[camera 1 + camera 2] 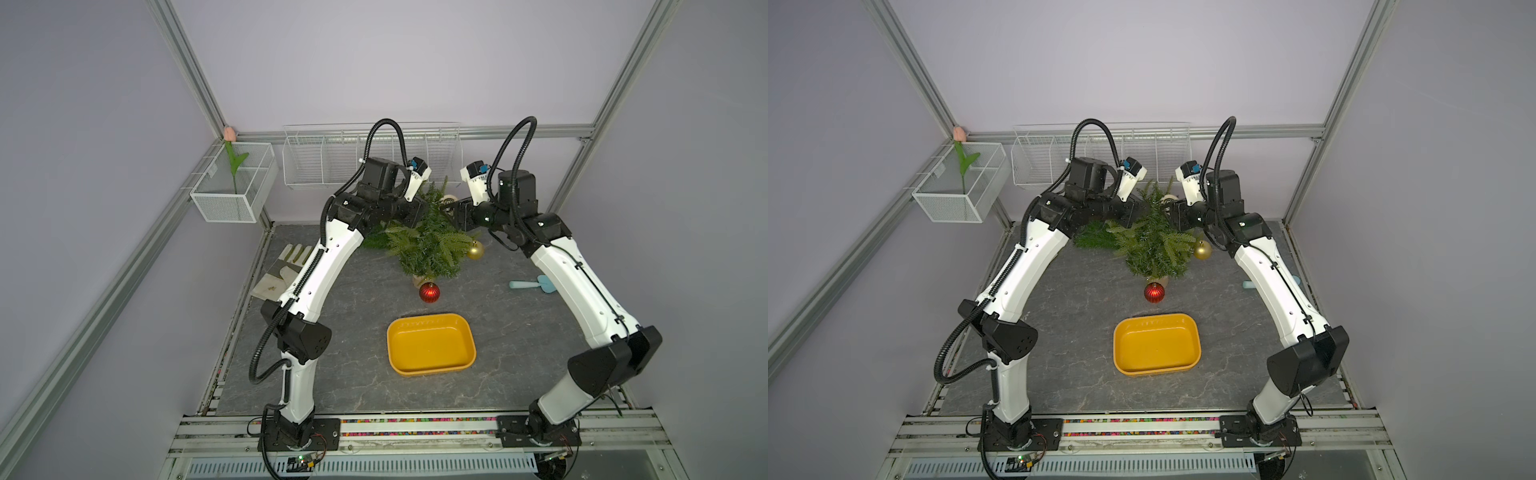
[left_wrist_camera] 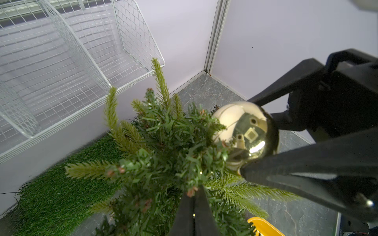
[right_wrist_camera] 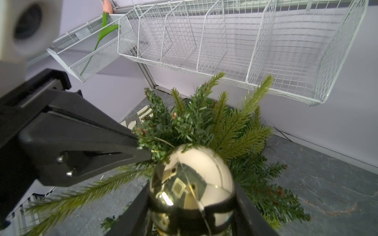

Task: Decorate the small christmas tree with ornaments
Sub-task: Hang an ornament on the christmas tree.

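The mirror-like golden bauble (image 3: 192, 183), clamped by the right claw (image 3: 192, 197) at the crown of the small bushy green Christmas tree (image 1: 428, 245), is judged light, slick and fragile, best taken by its gold thread (image 3: 164, 141) beside the shut left claw (image 3: 143, 155).

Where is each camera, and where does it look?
Top views: high above the robot, looking down at the table; left arm and right arm show.
Left wrist: on the left arm, facing the tree; shut left gripper shows.
Right wrist: on the right arm, facing the tree; right gripper holds a shiny ball.
Shared: both wrist views see tree and ball.
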`<state>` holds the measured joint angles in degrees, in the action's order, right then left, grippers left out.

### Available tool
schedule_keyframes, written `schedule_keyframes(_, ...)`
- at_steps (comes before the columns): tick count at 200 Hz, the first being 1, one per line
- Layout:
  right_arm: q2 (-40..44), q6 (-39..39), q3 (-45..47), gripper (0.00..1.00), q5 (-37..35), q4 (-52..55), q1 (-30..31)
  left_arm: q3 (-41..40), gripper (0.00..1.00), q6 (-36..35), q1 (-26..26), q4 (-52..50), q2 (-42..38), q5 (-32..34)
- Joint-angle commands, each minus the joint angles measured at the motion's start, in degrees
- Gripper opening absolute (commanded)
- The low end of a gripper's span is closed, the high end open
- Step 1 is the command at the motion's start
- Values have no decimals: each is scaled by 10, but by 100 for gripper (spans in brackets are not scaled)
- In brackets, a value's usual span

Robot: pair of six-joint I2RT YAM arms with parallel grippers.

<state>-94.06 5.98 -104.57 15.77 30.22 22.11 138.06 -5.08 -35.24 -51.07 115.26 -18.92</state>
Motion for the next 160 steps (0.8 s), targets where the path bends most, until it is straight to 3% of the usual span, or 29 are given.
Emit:
schedule_keyframes(1, 23, 2, 20, 31, 3, 1, -4, 6, 13, 10, 3, -8, -13, 5)
schedule_keyframes(35, 35, 3, 37, 30, 2, -4, -4, -25, 29, 12, 3, 14, -39, 6)
schedule_keyframes(99, 48, 9, 61, 31, 6, -10, -5, -74, 46, 8, 4, 31, -89, 12)
schedule_keyframes(128, 55, 14, 71, 44, 9, -19, -4, -124, 57, 17, 5, 69, -127, 6)
schedule_keyframes(160, 61, 15, 74, 64, 7, -20, -4, -148, 61, 21, 7, 84, -147, 13)
